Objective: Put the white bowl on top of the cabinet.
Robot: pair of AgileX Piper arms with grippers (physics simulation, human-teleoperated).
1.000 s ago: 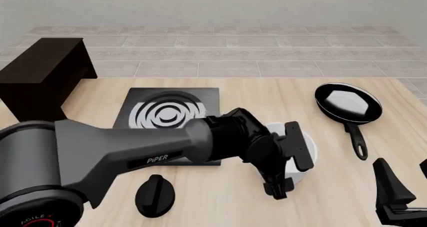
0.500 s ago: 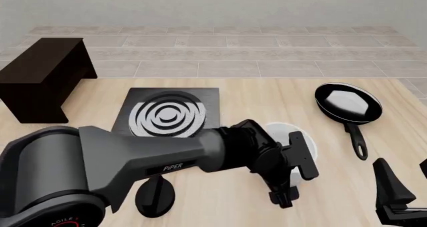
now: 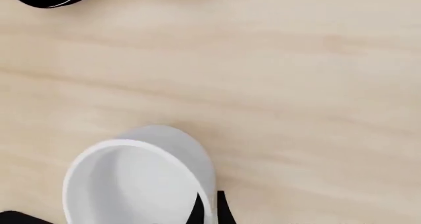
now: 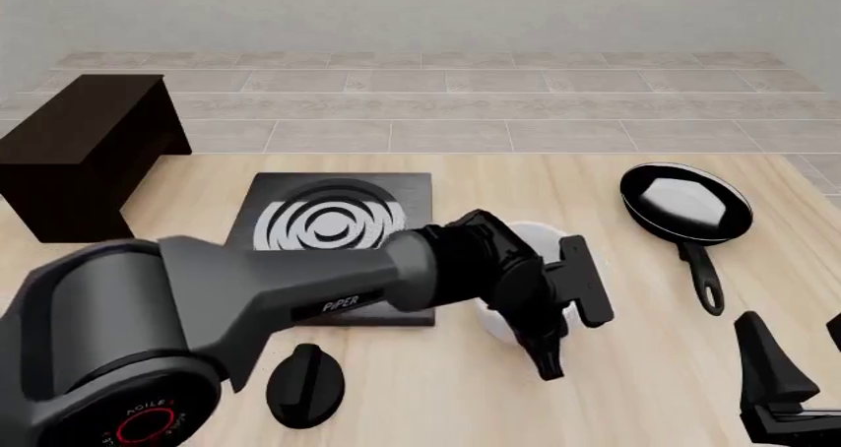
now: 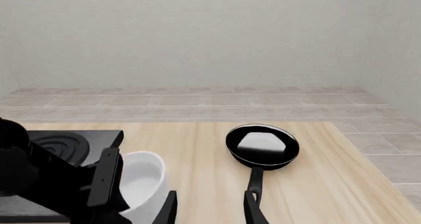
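Near the middle of the table [image 4: 447, 408], just right of the stove plate [image 4: 329, 225], your left tool [image 4: 558, 314] is gripping the white bowl [image 4: 526, 245] by its rim, one finger [image 3: 197, 211] inside the wall and one outside. The cabinet [image 4: 86, 152] is sitting far left. Your right tool [image 5: 209, 209] is hanging open, holding nothing.

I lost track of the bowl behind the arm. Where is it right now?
In the front view the bowl sits right of centre, between the stove plate and the frying pan, mostly hidden by the left claw.
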